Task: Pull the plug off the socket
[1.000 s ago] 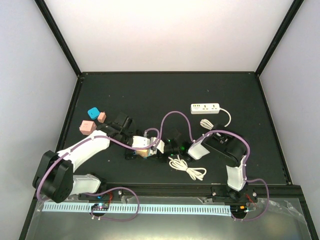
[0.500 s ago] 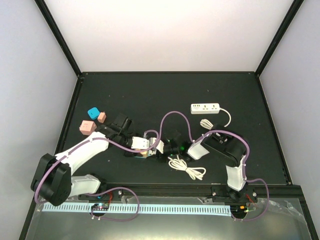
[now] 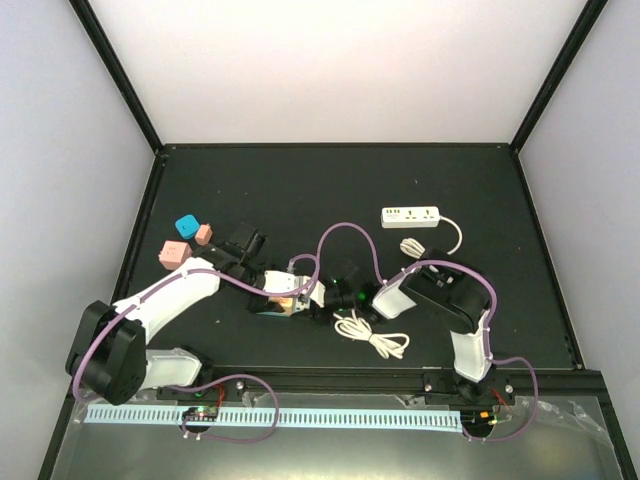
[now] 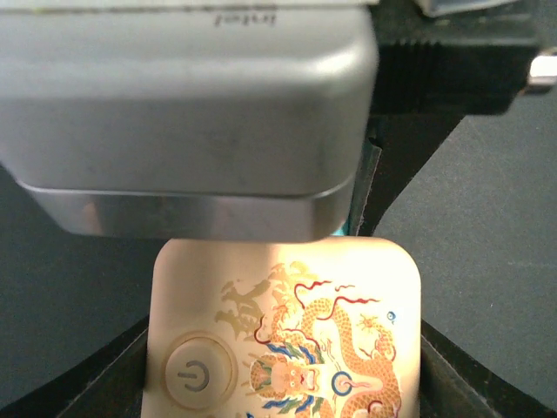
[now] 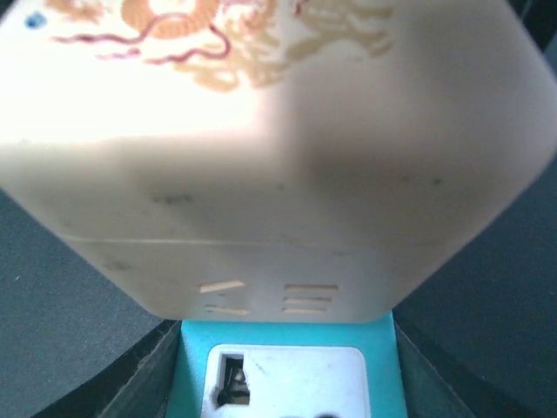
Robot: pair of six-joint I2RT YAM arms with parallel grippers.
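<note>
A cream cube socket with a dragon print and a power button sits between my left gripper's dark fingers, which are shut on its sides. In the top view the socket is at the table's middle front, held by the left gripper. My right gripper meets it from the right. In the right wrist view the right gripper is shut on a teal plug adapter with a white face. The teal plug sits against the cream socket.
A coiled white cable lies just right of the grippers. A white power strip with its cord lies at the back right. A teal cube and two pink blocks sit at the left. The right wrist's grey camera housing hangs close above the socket.
Both grippers and the socket between them have shifted slightly left. The right arm's elbow has followed. Both grips look the same.
</note>
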